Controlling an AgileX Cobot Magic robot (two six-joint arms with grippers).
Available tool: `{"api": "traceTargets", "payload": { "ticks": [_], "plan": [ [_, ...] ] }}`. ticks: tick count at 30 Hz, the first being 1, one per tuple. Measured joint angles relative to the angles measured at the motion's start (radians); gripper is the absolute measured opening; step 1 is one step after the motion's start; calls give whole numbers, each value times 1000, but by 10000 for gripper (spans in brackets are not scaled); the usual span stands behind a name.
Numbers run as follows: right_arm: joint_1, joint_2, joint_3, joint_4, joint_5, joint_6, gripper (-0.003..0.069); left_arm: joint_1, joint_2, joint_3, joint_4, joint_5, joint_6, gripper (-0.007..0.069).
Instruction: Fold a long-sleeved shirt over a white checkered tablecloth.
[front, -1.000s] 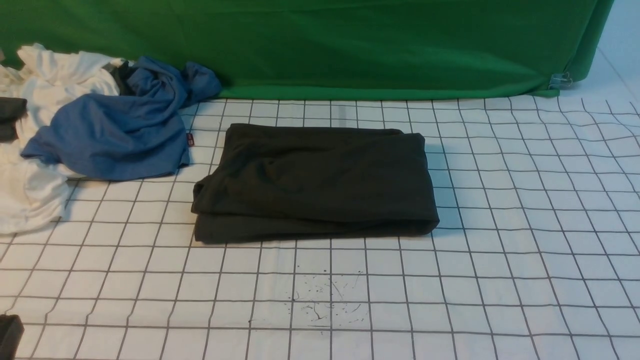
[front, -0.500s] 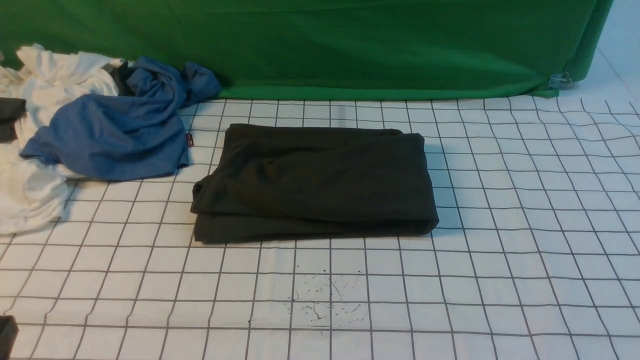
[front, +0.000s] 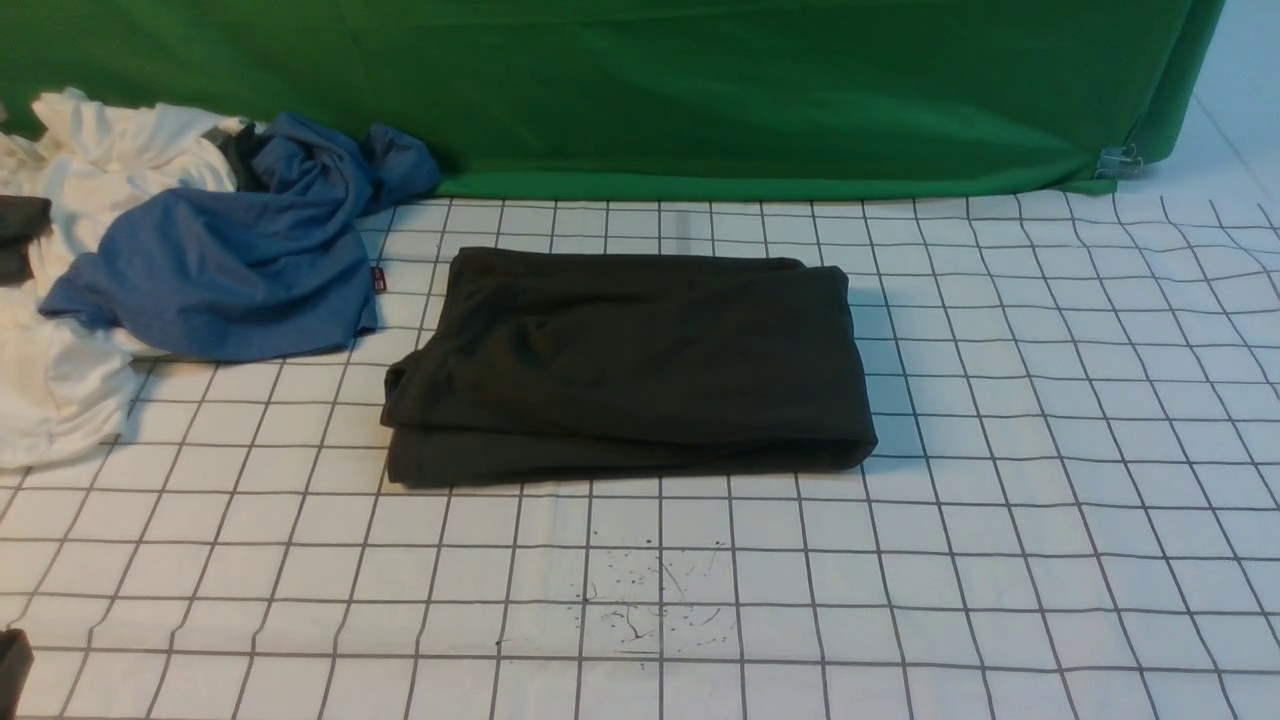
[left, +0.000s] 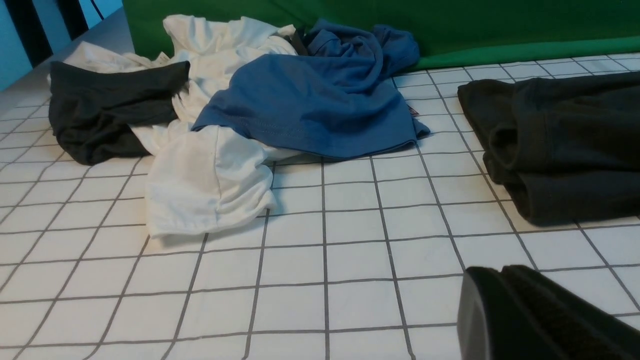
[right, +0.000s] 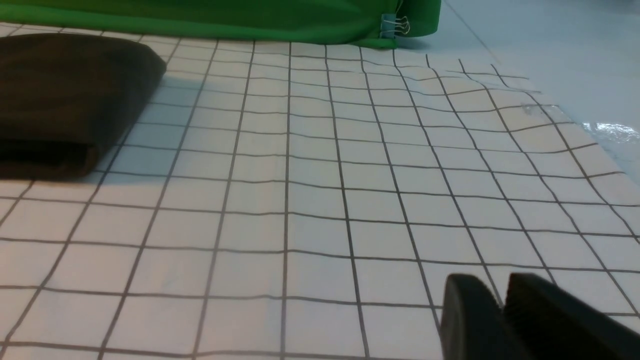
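We find the long-sleeved shirt (front: 630, 365), a dark charcoal knit garment, lying as a flat folded rectangle in the middle of the white checkered tablecloth (front: 1000, 520), a wide white cloth ruled in thin dark squares. Its long axis runs left to right; a doubled fold edge faces the near side. A patch of dark ink specks (front: 650, 600) sits just near of it.

Both arms are low at the near edge of the scene. The left gripper (left: 505, 290) is near and left of the shirt; its wrist view shows the shirt's left end (left: 550, 145) ahead, apart from the fingers. We read its jaws as clenched, holding nothing. The right gripper (right: 502, 300) is near and right of the shirt, whose right end (right: 65, 100) lies well apart from it. Its two fingers stand close together with a thin gap; we cannot tell whether they are released or closed. No cloth is held.

We judge the fold essentially complete. The left arm appears the nearer, should a further touch be required.

A crumpled blue garment (front: 220, 260) and a white garment (front: 60, 380) lie far left, apart from the shirt.
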Motion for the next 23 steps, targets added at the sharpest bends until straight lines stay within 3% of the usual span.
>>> {"api": "traceTargets", "payload": {
  "ticks": [23],
  "plan": [
    [0, 0, 0, 0, 1, 0, 211, 0, 0, 0, 0, 0, 0, -31]
  ]
}}
